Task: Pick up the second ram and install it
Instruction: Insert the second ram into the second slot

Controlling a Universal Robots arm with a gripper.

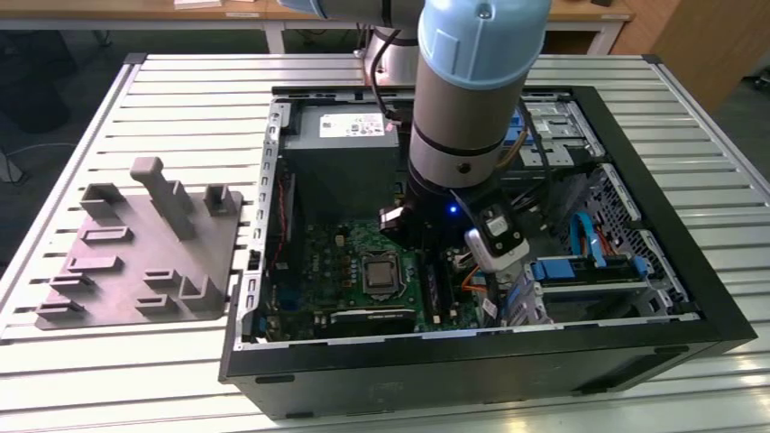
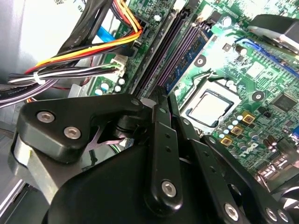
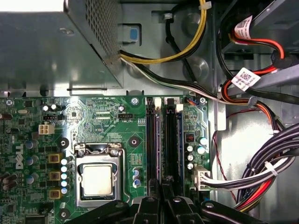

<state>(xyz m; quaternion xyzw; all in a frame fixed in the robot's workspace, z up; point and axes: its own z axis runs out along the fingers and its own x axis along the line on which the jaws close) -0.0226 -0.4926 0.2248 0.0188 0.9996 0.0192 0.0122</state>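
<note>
step: seating second ram (image 3: 168, 144) | tool (image 3: 164, 196) pressed together over the module's top edge, above the slots beside the CPU socket (image 3: 97, 179) | ram stands in its slot on the motherboard (image 3: 107, 126) | advice: push straight down, evenly, without tilt.

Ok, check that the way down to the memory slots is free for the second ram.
Nothing visible lies across the memory slots in front of the gripper. In the first wrist view, the cable bundle runs beside the motherboard's edge, and the yellow and black cables pass beyond the slots' far end.
</note>
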